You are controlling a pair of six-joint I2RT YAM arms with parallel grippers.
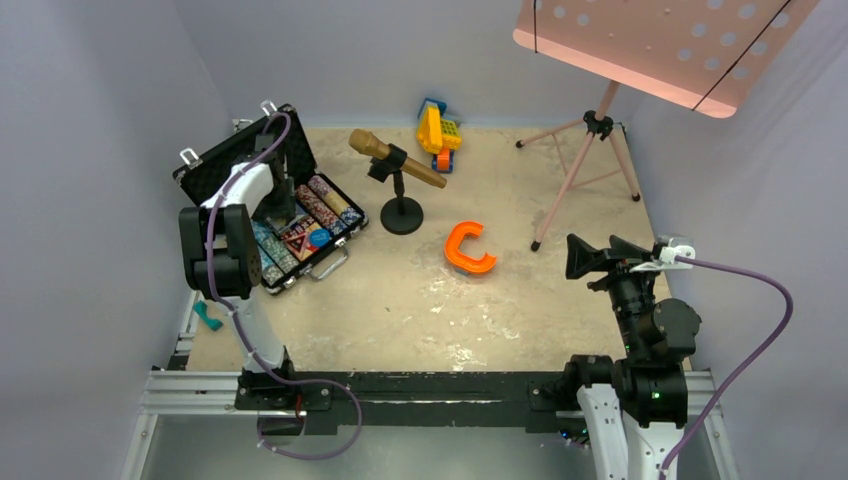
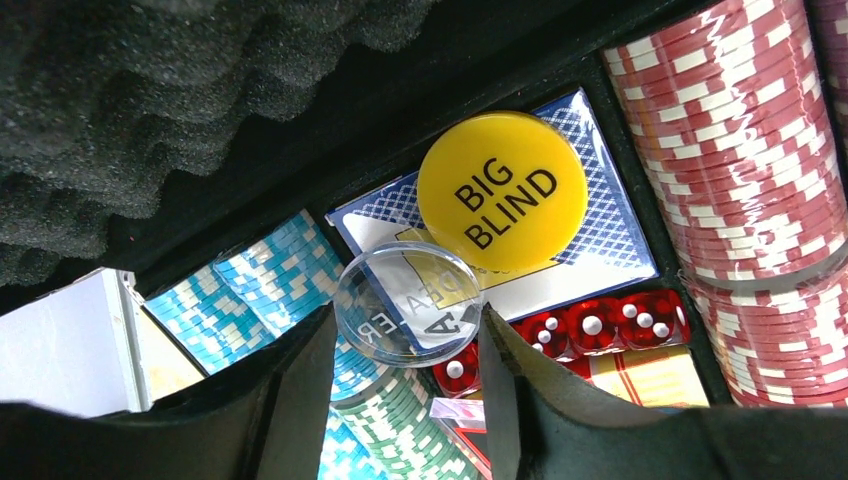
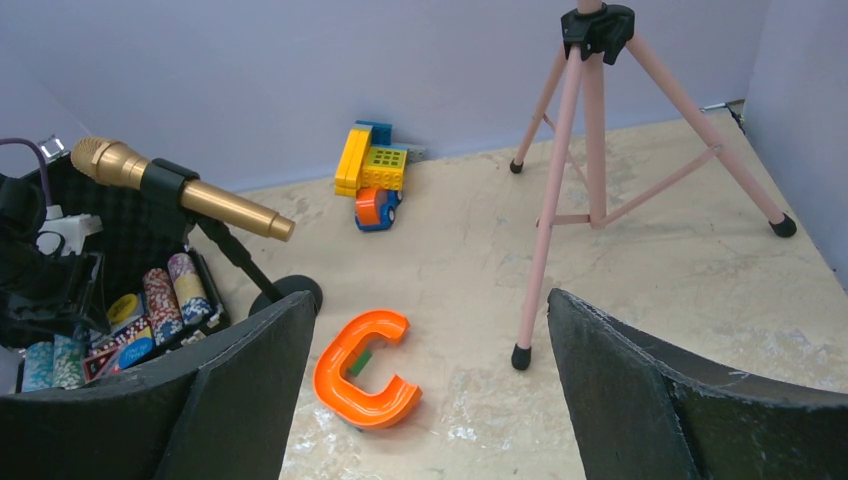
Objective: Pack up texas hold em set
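Note:
The black case (image 1: 222, 160) lies open at the far left, its foam lid (image 2: 150, 100) raised. Inside are red chip rows (image 2: 750, 150), blue chips (image 2: 240, 300), green chips (image 2: 410, 420), a blue card deck (image 2: 610, 230), red dice (image 2: 600, 325) and a yellow "BIG BLIND" button (image 2: 500, 190). My left gripper (image 2: 408, 315) is down in the case (image 1: 280, 205), its fingertips against both edges of a clear round dealer button (image 2: 405, 300) held just above the chips and dice. My right gripper (image 3: 430, 310) is open and empty, raised at the right (image 1: 585, 255).
A gold microphone on a black stand (image 1: 395, 160) stands just right of the case. An orange C-shaped piece (image 1: 468, 250) lies mid-table. A yellow toy (image 1: 438, 130) sits at the back. A pink tripod music stand (image 1: 590, 160) is at the back right. A teal object (image 1: 207, 315) lies at the table's left edge.

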